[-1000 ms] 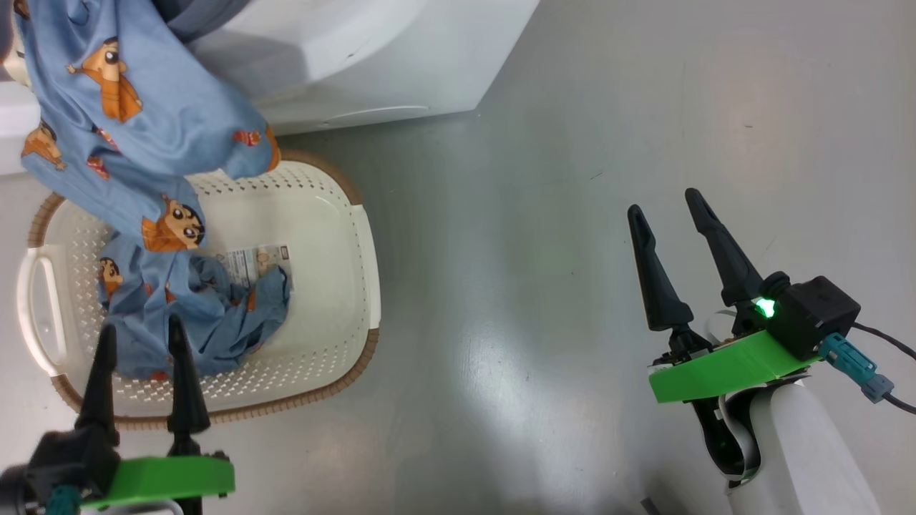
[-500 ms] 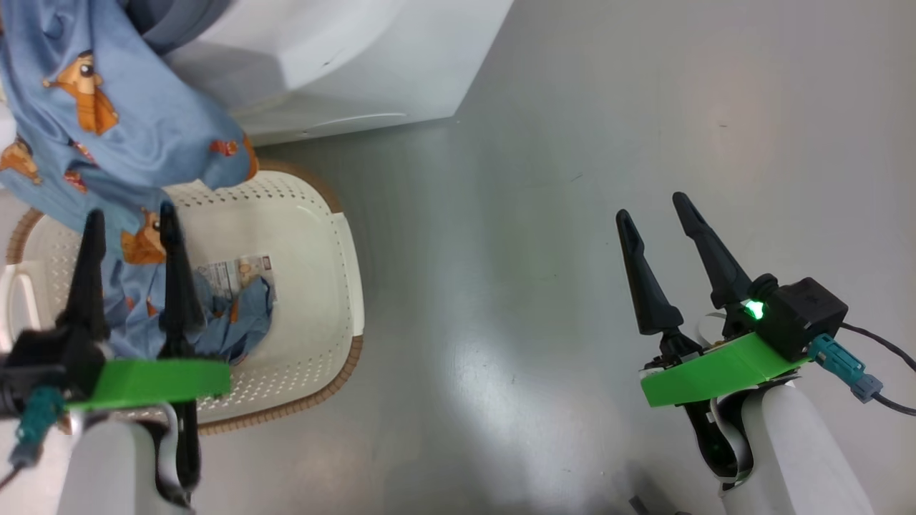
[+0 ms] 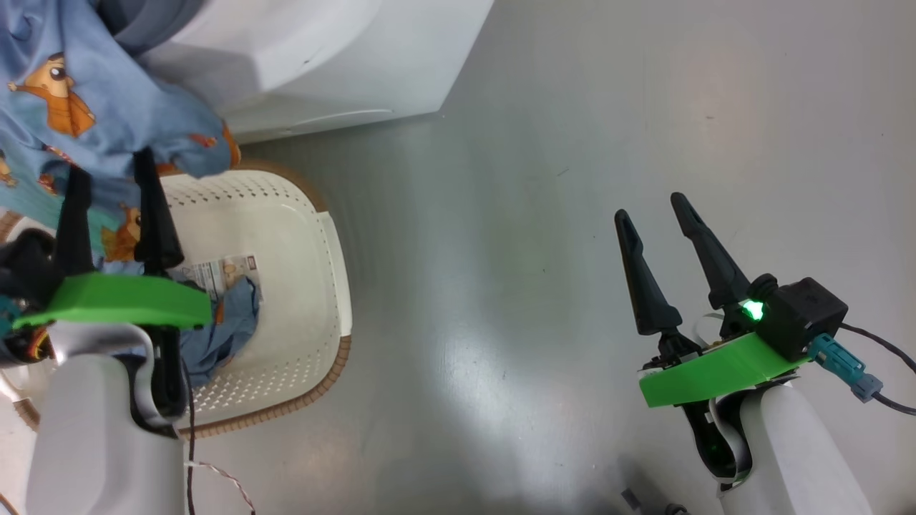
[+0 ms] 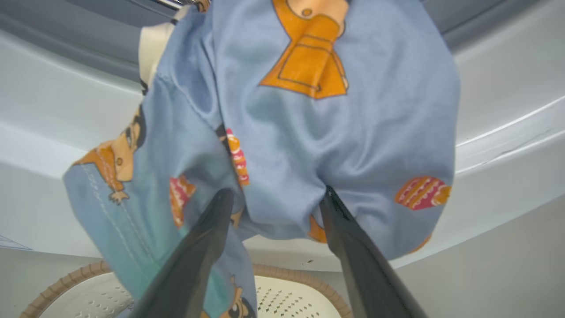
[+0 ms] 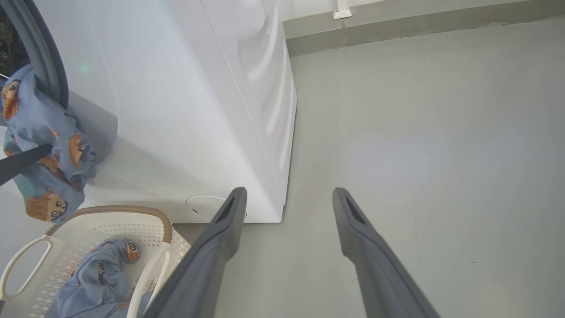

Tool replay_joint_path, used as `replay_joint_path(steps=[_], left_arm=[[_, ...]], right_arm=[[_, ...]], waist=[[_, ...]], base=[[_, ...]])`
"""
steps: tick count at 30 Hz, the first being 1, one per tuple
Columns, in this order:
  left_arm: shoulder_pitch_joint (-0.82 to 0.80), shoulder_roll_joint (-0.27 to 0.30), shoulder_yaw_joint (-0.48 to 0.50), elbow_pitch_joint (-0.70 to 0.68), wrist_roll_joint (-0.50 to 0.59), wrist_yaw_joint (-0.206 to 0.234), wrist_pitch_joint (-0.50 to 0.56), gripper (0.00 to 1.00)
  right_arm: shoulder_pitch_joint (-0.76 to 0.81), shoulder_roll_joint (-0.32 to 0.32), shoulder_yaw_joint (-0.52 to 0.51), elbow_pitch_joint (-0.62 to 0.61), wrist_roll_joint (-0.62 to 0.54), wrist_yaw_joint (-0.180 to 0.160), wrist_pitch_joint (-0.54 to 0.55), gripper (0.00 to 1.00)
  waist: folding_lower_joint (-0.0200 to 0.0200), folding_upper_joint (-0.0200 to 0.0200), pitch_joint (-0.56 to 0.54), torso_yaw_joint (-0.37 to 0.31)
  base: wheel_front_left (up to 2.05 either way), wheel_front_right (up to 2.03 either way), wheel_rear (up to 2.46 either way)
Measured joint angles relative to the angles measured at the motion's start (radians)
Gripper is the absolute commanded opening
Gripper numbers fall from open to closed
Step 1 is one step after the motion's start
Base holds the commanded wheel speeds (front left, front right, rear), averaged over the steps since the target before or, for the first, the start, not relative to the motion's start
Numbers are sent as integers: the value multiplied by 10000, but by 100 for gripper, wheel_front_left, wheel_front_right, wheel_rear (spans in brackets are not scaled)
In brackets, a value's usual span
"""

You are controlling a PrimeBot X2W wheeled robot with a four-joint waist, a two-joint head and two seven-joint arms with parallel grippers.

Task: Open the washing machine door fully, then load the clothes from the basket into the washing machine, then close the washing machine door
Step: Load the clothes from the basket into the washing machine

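Observation:
A light blue garment of the clothes point(image 3: 93, 93) hangs out of the washing machine point(image 3: 322, 57) opening, down over the basket point(image 3: 315, 236). More blue clothes point(image 3: 222, 329) lie in the basket by its label. My left gripper point(image 3: 109, 168) is open, raised above the basket. In the left wrist view its fingertips point(image 4: 225, 196) touch the hanging garment's point(image 4: 309, 132) lower fold, which bulges between them. My right gripper point(image 3: 648, 207) stands open and holds nothing over the bare floor. The washing machine door is out of view.
The right wrist view shows the washer's white side point(image 5: 198, 110), its grey gasket point(image 5: 44, 66), the round lower cap point(image 5: 203, 205), and the basket point(image 5: 163, 229) close against the machine's foot. Grey floor point(image 5: 419, 132) runs open to the right up to a wall skirting.
My left gripper has moved forward from the basket's near side, over the basket, to the hanging garment. The head camera has shifted, sliding the scene leftward. The right arm has kept still.

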Motion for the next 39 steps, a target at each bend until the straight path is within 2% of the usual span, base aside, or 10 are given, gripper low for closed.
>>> replay_joint_path(steps=[10,11,13,20,28,32,39], left_arm=[[-1154,58,458,901,-577,98,94,100],[-1251,59,487,965,-639,98,21,87],[-1376,96,476,1087,-646,90,-115,0],[-1407,249,339,1162,-378,71,-780,0],[-1401,640,6,109,479,230,-984,0],[-1916,1018,-165,-270,715,276,-510,0],[-3876,1386,-378,-6,802,244,242,0]], right_arm=[[-13,0,27,2,82,0,0,100],[-30,0,27,4,84,0,0,100],[-50,0,29,6,94,0,0,100],[-49,0,6,56,109,0,0,100],[-43,0,-8,98,109,0,0,100],[-39,0,35,102,111,0,0,100],[-39,0,31,96,180,0,0,100]], waist=[[0,0,249,-101],[0,0,265,-107],[0,0,276,-117],[0,0,149,-45],[0,0,-84,117],[0,0,-165,94],[0,0,-126,-7]], base=[[0,0,0],[0,0,0],[0,0,0],[0,0,0],[0,0,0],[0,0,0],[0,0,0]])
